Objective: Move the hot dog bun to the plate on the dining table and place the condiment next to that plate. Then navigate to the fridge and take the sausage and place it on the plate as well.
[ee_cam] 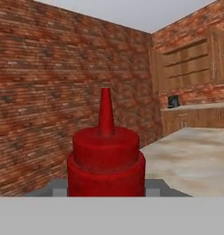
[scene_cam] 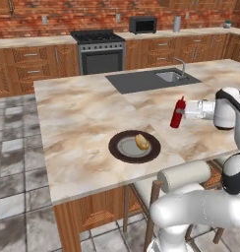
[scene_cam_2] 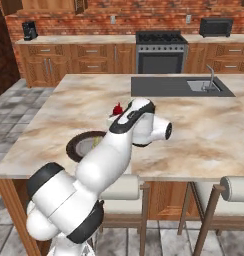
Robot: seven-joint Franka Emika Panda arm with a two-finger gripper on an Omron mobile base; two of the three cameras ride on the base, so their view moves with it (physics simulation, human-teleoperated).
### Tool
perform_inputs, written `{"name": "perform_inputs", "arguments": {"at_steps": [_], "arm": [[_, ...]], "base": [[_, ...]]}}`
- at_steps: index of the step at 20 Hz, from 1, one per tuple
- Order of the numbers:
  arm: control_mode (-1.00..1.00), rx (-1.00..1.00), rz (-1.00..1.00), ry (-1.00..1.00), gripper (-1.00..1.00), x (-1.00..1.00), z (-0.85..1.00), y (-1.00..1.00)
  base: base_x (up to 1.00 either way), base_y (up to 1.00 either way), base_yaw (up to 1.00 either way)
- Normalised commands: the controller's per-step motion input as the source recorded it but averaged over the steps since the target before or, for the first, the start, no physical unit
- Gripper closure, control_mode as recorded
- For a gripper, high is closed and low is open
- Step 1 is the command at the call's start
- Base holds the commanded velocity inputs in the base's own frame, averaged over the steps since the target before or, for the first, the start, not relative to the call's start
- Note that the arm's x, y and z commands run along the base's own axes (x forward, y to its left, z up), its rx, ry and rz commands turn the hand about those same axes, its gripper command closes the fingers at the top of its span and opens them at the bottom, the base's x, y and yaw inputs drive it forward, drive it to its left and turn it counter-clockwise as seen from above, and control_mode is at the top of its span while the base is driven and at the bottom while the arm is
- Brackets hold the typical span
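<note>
We see flat, even rendered light in all three views, bright enough, with no clear source. The marbled worktop (scene_cam: pixel 82 118) reads pale and slightly washed at centre frame, no hard glare. Shadows are faint: a soft dark rim beneath the plate (scene_cam: pixel 134 146) and dimmer floor tiles at lower left. Low resolution makes everything soft and blocky, and brick texture smears at the top edges. In the hand view the red bottle (ee_cam: pixel 106 160) looms close with fuzzy edges.
</note>
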Motion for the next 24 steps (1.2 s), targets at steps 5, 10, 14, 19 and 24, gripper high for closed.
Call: {"name": "perform_inputs", "arguments": {"at_steps": [5,10,14,19,24], "arm": [[-1.00,0.01,0.44,0.00,1.00,0.30,-0.54,-0.49],[-1.00,0.00,0.33,-0.01,1.00,0.01,-0.81,-0.03],[-1.00,0.06,0.20,-0.07,1.00,-0.03,-0.76,0.08],[-1.00,0.13,0.15,-0.16,1.00,0.03,-0.27,0.10],[-1.00,0.04,0.09,-0.18,1.00,0.29,-0.06,0.00]], "base": [[0.00,0.00,0.00],[0.00,0.00,0.00],[0.00,0.00,0.00],[0.00,0.00,0.00],[0.00,0.00,0.00]]}}
